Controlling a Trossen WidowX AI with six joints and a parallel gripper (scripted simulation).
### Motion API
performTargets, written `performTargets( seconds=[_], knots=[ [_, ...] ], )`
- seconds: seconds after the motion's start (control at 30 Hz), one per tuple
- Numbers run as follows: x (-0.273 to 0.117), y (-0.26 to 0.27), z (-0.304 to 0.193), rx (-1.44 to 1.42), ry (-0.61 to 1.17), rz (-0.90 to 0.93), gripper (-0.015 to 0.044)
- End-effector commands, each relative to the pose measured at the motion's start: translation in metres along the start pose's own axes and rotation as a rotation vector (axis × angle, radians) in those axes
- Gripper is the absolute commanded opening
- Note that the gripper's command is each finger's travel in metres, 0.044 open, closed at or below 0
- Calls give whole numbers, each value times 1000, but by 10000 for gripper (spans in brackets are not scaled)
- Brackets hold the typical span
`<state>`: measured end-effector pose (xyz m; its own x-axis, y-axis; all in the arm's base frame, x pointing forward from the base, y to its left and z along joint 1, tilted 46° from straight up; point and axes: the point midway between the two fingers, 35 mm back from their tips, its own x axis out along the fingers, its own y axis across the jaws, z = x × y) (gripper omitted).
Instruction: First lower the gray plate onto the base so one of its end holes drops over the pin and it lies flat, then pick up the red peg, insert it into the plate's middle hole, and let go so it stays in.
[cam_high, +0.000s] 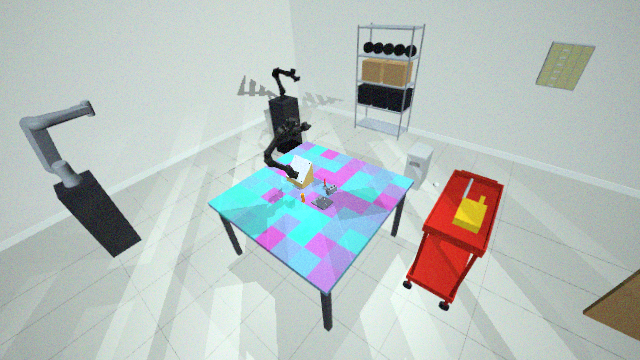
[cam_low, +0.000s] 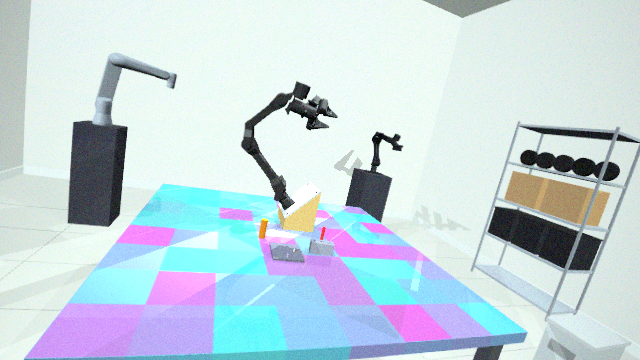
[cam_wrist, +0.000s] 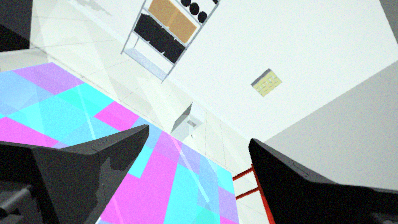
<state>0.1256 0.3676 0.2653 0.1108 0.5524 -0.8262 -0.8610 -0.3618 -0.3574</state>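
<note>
My gripper (cam_low: 332, 122) (cam_high: 308, 127) is open and empty, high above the table; its two fingers stand wide apart in the wrist view (cam_wrist: 200, 135). A flat gray square piece (cam_high: 320, 203) (cam_low: 283, 253) lies on the table with a small upright pin on it. I cannot tell the base and the gray plate apart there. The red peg (cam_high: 324, 183) (cam_low: 323, 233) stands upright at a gray block (cam_high: 330, 190) (cam_low: 321, 248) beside the flat piece. The peg, block and flat piece are not in the wrist view.
An orange cylinder (cam_high: 302, 198) (cam_low: 263, 229) stands near the flat piece. A wooden wedge (cam_high: 306, 180) (cam_low: 303, 219) with a white sloping face stands behind, at the arm's foot. A red cart (cam_high: 440, 220) stands beyond the patchwork table (cam_high: 270, 240) (cam_low: 185, 287).
</note>
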Motion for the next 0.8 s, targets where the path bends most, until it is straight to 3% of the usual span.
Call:
performTargets(
  seconds=[0.0, 0.37, 0.77],
  knots=[
    [32, -22, -51, 117, 186, 5, 440],
    [96, -45, -232, 422, 764, 95, 440],
    [102, 2, -411, 556, 1350, 326, 440]
  ],
)
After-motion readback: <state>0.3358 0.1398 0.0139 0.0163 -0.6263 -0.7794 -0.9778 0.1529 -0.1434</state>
